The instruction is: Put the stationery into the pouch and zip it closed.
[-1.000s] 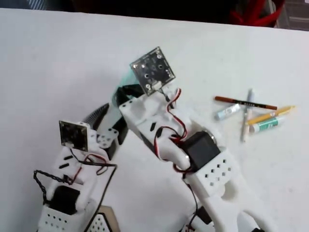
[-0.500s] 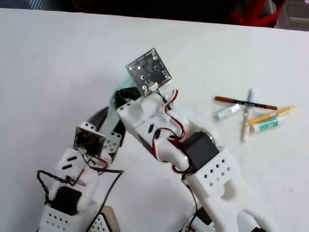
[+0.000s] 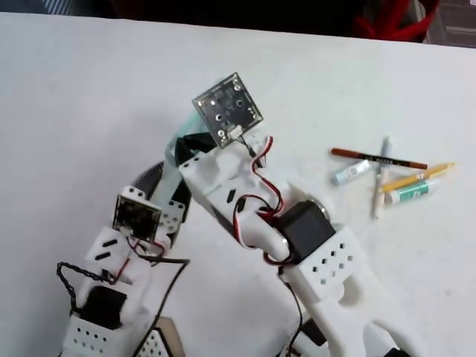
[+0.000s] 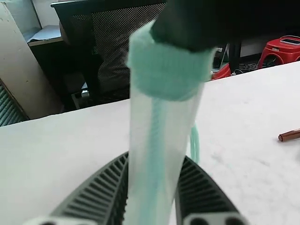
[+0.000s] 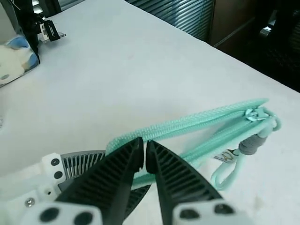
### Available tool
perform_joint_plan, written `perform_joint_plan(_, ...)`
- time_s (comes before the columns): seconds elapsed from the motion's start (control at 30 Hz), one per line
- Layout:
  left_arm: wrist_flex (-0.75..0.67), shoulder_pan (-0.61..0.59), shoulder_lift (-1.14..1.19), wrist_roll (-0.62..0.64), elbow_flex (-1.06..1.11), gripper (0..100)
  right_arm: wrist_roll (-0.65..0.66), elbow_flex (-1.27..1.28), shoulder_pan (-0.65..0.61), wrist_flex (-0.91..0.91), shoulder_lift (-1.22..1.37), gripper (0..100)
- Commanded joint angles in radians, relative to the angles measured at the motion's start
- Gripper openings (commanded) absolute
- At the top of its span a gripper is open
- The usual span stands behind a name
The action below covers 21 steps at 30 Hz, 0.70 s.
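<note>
White worktop [image 3: 82, 89]. A loose cluster of stationery is laid toward one side: brown pencil [image 3: 378, 158], yellow pencil [image 3: 418, 177], white pen [image 3: 378, 197], two capped tubes [image 3: 349, 172]. A mint-green pouch [image 5: 206, 122] is set on edge.

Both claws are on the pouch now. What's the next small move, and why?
Probably hold with the left claw and shift the right claw to the pens: the pouch looks unzipped, and the pens lie outside on the table.
</note>
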Motion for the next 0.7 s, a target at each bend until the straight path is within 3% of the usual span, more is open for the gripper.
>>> perform_joint_plan(0.0,-0.049,-0.031,0.005,0.005,0.011,9,0.009,0.005,-0.025,0.018,0.001,1.8)
perform_joint_plan(0.47,-0.104,-0.039,0.005,0.003,0.048,9,0.012,-0.002,-0.088,0.054,0.001,1.8)
perform_joint_plan(0.67,-0.106,-0.035,0.005,0.003,0.048,3,0.012,-0.002,-0.088,0.056,0.001,1.8)
